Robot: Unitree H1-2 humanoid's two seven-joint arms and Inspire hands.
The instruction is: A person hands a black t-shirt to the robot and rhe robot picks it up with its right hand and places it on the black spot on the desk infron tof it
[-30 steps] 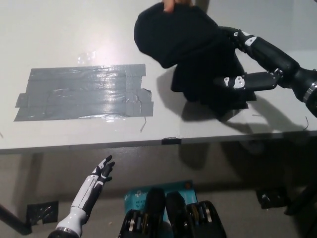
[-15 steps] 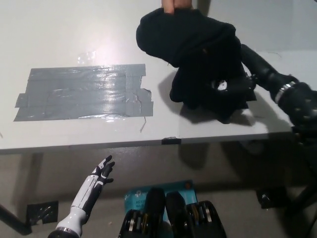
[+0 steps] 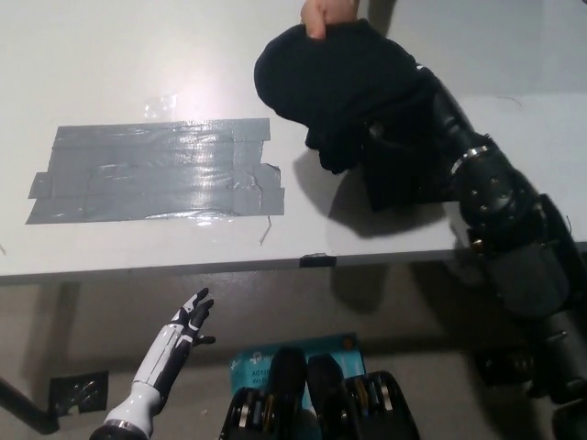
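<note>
Right arm (image 3: 486, 197) under black t-shirt (image 3: 353, 87)

T-shirt (image 3: 344, 87): soft black cloth, matt, bunched in folds with no sheen. Tabletop (image 3: 138, 55): smooth pale surface, lightly glossy, with a bright glare patch. Taped spot (image 3: 156, 171): strips of grey tape, shiny and wrinkled, edges uneven. Right arm (image 3: 500, 215): hard black casing, semi-gloss, with a metallic ring at one joint. Left hand (image 3: 190, 316): smooth white and black plastic-looking shell.
</note>
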